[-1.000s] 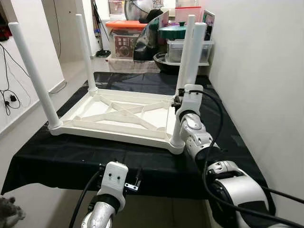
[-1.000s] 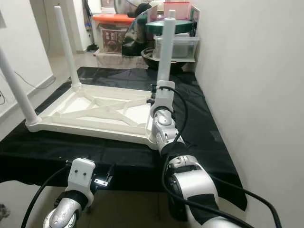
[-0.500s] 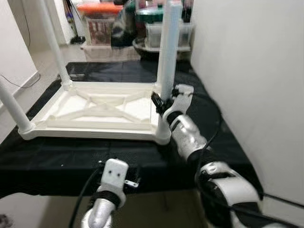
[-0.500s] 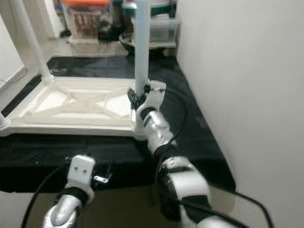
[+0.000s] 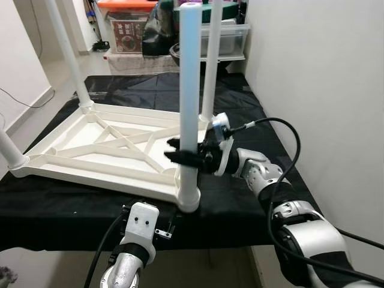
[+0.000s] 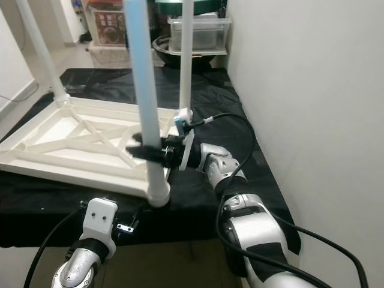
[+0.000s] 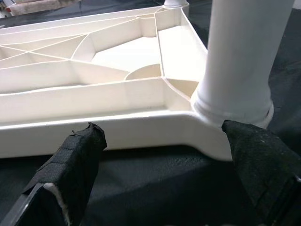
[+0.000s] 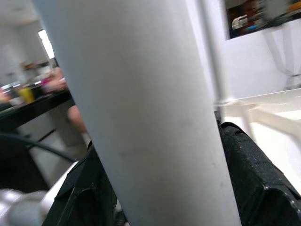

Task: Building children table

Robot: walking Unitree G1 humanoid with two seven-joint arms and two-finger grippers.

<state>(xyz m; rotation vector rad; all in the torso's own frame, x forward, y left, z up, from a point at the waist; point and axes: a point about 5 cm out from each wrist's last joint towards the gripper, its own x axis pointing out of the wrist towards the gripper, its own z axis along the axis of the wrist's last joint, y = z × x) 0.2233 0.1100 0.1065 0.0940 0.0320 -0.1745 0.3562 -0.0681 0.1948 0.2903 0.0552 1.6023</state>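
A white children's table (image 5: 102, 150) lies upside down on a black-covered bench, its legs pointing up. My right gripper (image 5: 180, 151) reaches in from the right and is shut on the near right leg (image 5: 191, 90), low down, just above its socket. In the right wrist view the black fingers (image 8: 249, 179) sit on either side of that leg (image 8: 141, 117). My left gripper (image 5: 170, 223) hangs at the bench's front edge, just below the same corner. It is open, its fingertips (image 7: 77, 153) spread before the corner socket (image 7: 233, 108).
The white wall (image 5: 318, 72) runs close along the right side of the bench. Plastic storage boxes (image 5: 129, 36) and other clutter stand behind it. The black cloth (image 5: 72, 210) hangs over the front edge. Open floor lies to the left.
The camera has swung, so the whole picture has shifted. My right forearm has turned and now reaches in sideways, with its fingers around the near right leg. The left arm has stayed put.
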